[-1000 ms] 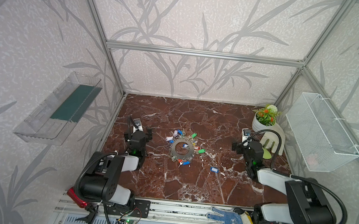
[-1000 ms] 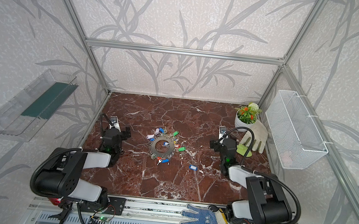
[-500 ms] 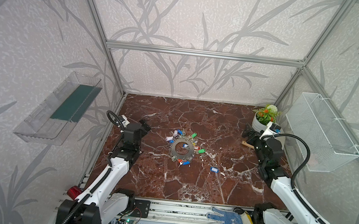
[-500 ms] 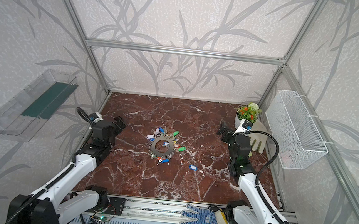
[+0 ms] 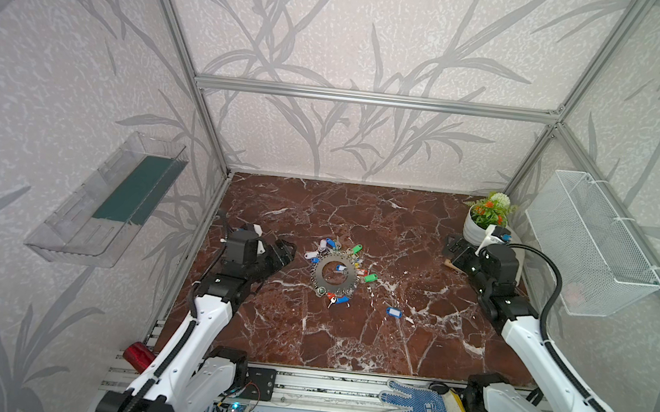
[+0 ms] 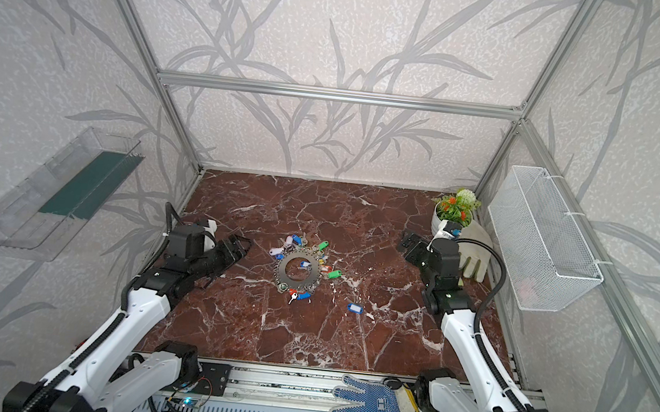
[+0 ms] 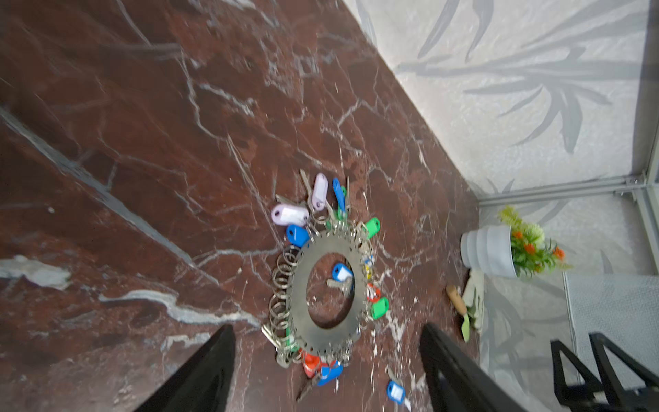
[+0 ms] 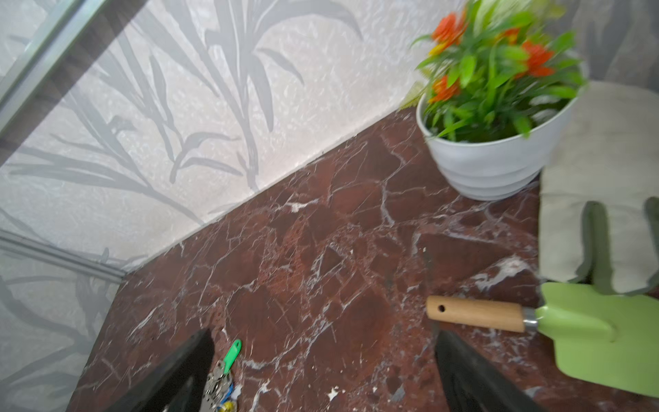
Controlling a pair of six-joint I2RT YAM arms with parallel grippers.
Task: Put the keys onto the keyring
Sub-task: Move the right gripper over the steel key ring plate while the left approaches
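Most keys look hung on the keyring; one blue-tagged key lies loose between left gripper and right gripper (both wide, empty).

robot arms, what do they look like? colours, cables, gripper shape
Both look alike. The left arm and right arm have white link shells with black joints and bases. A black ribbed cable loops along each. The left gripper and right gripper are black, with two flat tapering fingers.

Leaf-patterned wallpaper and an aluminium frame enclose a red marble bench; a clear shelf and wire basket hang alongside.
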